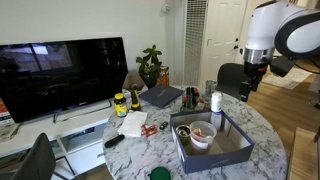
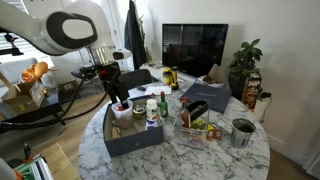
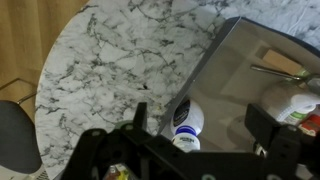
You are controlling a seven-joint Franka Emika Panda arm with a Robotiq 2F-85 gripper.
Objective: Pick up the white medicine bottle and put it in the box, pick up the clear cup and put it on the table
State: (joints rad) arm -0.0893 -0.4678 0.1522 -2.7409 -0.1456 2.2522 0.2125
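Note:
The white medicine bottle point(image 3: 188, 120) stands upright against the wall of the dark blue-grey box point(image 3: 240, 70), on the inside. It shows in both exterior views point(image 1: 216, 101) point(image 2: 152, 112). The clear cup point(image 1: 202, 133) point(image 2: 122, 112) sits inside the box point(image 1: 232, 150) point(image 2: 135, 140), and its rim shows at the right of the wrist view point(image 3: 292, 100). My gripper point(image 3: 200, 115) is open and empty, hanging well above the bottle point(image 1: 250, 66) point(image 2: 118, 96). The marble table point(image 3: 110, 60) lies around the box.
On the table are a yellow-labelled bottle point(image 1: 120, 102), a dark flat pad point(image 1: 160, 96), a dark bottle point(image 1: 190, 97), papers point(image 1: 133, 124) and a metal cup point(image 2: 242, 130). A TV point(image 1: 60, 75), a plant point(image 1: 150, 65) and a chair point(image 1: 232, 78) stand around.

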